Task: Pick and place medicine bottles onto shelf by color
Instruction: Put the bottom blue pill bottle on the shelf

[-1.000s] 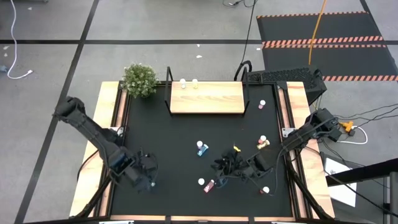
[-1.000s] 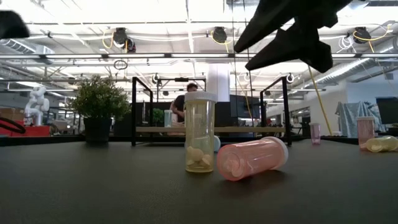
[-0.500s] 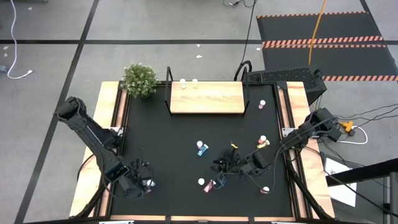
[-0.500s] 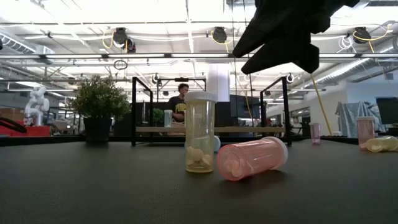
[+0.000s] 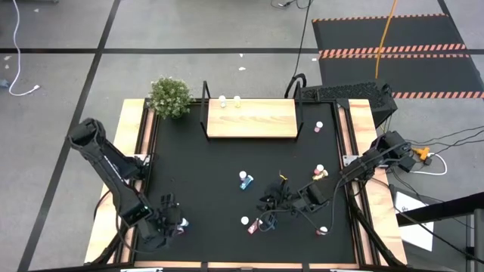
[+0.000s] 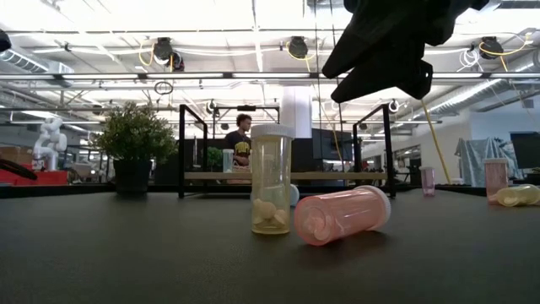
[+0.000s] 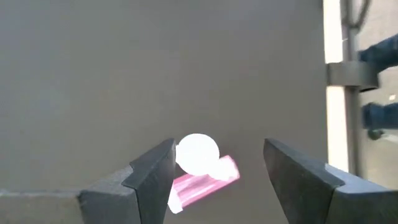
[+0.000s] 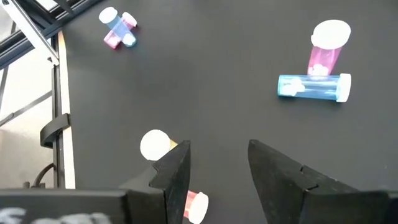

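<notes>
My left gripper (image 5: pixel 172 221) (image 7: pixel 221 147) hangs open near the table's front left. Below it stands a white-capped bottle (image 7: pixel 197 154) against a pink bottle (image 7: pixel 205 185) that lies on its side; the fingers stand on either side without touching. My right gripper (image 5: pixel 271 204) (image 8: pixel 219 147) is open, raised above an upright yellow bottle (image 6: pixel 271 180) (image 8: pixel 154 144) and a pink bottle (image 6: pixel 342 215) lying on its side. The shelf (image 5: pixel 251 121) stands at the far edge with two bottles (image 5: pixel 230 100) on it.
A blue bottle (image 8: pixel 314 87) lies beside an upright pink one (image 8: pixel 326 46) at mid-table. More bottles stand right of the shelf (image 5: pixel 318 127) and near the right edge (image 5: pixel 319 172) (image 5: pixel 323 230). A green plant (image 5: pixel 169 97) sits at the far left corner.
My left gripper has gone toward the table's near edge and down, to above the two bottles at the front left. My right gripper has stayed in place and rolled about its own pointing line. No bottle has moved.
</notes>
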